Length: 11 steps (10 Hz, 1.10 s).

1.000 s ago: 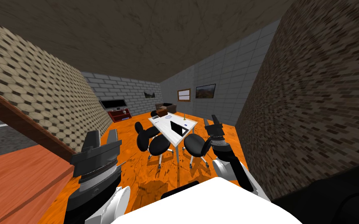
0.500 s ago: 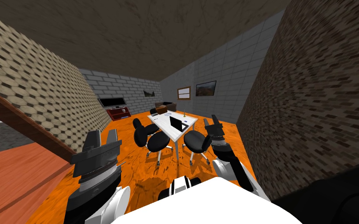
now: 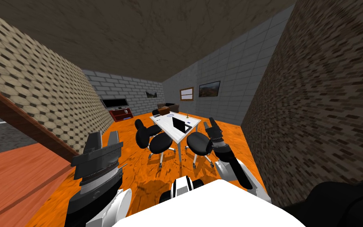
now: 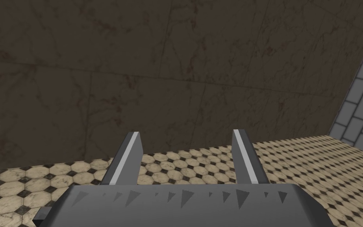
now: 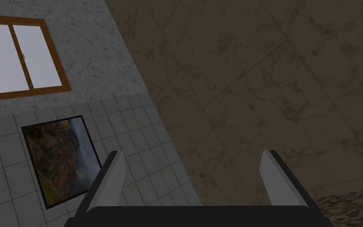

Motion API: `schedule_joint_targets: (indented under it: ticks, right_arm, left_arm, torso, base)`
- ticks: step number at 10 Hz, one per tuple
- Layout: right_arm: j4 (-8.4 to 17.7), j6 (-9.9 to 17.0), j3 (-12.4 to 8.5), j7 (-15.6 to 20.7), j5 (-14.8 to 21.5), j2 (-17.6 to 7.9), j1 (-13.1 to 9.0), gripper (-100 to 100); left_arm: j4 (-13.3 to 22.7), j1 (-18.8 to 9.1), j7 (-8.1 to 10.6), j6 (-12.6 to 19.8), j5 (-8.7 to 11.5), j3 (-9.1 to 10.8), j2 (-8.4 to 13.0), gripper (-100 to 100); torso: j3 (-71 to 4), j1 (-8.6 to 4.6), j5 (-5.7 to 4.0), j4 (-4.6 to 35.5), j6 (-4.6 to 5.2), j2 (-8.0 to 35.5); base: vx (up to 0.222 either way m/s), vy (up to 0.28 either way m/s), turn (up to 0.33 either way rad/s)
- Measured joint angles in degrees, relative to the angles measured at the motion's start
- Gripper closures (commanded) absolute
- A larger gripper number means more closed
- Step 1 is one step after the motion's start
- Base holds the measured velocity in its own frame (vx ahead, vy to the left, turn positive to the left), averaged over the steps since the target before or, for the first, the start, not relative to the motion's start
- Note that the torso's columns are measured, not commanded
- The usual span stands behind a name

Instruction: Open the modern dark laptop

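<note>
While they hold nothing, the left gripper (image 4: 186, 136) and the right gripper (image 5: 193, 153) have their fingers (image 4: 131, 157) spread apart. Far past them, the dark laptop (image 3: 180, 126) sits on the white table (image 3: 167, 127), with black chairs (image 3: 199, 144) around the table. Its lid is likely thin, stiff, light and smooth, so I think the front edge, away from the hinge, is the best place to lift it gently.

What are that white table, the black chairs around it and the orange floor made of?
Table: flat, plain white top on thin pale legs. The material is unclear, perhaps laminate.
Chairs: rounded black seats with a soft sheen, possibly leather or plastic.
Floor: mottled orange and glossy-looking, maybe polished stone.
</note>
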Motion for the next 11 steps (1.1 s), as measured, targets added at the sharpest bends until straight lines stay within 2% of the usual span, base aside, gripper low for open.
schedule_joint_targets:
  ticks: [5, 7, 10, 11]
  right_arm:
    - [4.3, 1.7, 0.7, 7.6, 6.6, -2.4, -2.4, -100]
    - [6.8, 3.1, 0.3, 10.8, 9.4, -3.9, -4.4, -100]
    - [10.9, 3.8, 0.1, 16.1, 14.3, -5.8, -6.0, -100]
    - [11.5, 4.0, 0.0, 17.3, 15.0, -6.2, -6.4, -100]
  left_arm:
    - [0.0, 0.0, 0.0, 0.0, 0.0, 0.0, 0.0, 0]
    - [0.0, 0.0, 0.0, 0.0, 0.0, 0.0, 0.0, 0]
    - [0.0, 0.0, 0.0, 0.0, 0.0, 0.0, 0.0, 0]
    - [0.0, 0.0, 0.0, 0.0, 0.0, 0.0, 0.0, 0]
  torso:
    - [0.0, 0.02, 0.01, 0.0, 0.0, 0.0]
    - [0.0, 0.0, 0.0, 0.0, 0.0, 0.0]
    - [0.0, 0.04, 0.01, 0.0, 0.0, 0.0]
    - [0.0, -0.01, 0.0, 0.0, 0.0, 0.0]
  base:
    - [0.054, 0.027, 0.033]
    - [0.067, 0.028, 0.034]
    - [0.055, 0.033, 0.03]
    - [0.041, 0.016, 0.023]
